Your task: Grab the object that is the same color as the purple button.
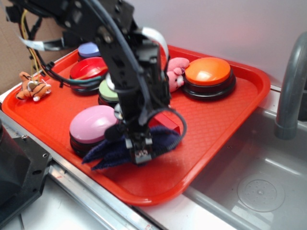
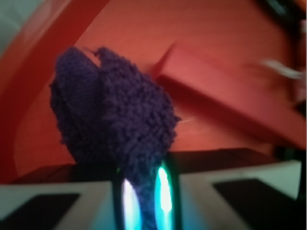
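Gripper (image 1: 141,152): pointing down at the near part of the red tray (image 1: 225,120), narrowed almost together and clamped on the rag (image 1: 115,152).
Gripper, wrist view (image 2: 144,201): a fold of rag (image 2: 115,115) pinched between the two glowing pads (image 2: 164,191).
Rag: dark purple terry, bunched, spreading left and right of the gripper, just in front of the pink button (image 1: 93,124).
Red block (image 1: 169,120): just behind the rag.
Purple button (image 1: 88,49): far left corner of the tray, well apart from the rag.
Other buttons: red button (image 1: 88,68), green button (image 1: 108,91), orange button (image 1: 208,72).
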Tool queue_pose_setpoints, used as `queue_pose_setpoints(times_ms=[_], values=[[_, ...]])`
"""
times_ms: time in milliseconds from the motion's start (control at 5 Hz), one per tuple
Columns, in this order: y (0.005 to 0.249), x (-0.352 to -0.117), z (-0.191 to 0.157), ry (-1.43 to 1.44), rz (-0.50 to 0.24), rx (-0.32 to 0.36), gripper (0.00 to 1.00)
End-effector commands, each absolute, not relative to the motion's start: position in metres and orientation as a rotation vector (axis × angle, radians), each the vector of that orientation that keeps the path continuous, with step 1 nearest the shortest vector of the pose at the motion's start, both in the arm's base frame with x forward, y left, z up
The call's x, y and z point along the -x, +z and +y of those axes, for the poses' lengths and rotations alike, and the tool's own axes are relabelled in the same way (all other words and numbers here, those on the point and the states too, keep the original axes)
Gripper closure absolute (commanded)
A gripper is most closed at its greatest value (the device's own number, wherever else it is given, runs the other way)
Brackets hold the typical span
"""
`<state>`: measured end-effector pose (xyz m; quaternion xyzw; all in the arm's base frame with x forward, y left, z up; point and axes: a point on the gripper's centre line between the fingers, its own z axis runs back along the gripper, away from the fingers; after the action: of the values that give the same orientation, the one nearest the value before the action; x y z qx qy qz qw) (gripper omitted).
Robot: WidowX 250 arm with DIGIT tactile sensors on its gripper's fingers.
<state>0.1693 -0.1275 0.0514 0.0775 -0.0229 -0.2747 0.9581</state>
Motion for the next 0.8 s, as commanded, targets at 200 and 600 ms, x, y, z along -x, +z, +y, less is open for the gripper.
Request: queue_pose_setpoints(times_ms=[200,600], values=[[0.160,-0.176,-0.081,-0.200,-0.146,-0.042,1.00],[0.207,-0.170,-0.037,-0.016,-0.230,-0.075,1.00]])
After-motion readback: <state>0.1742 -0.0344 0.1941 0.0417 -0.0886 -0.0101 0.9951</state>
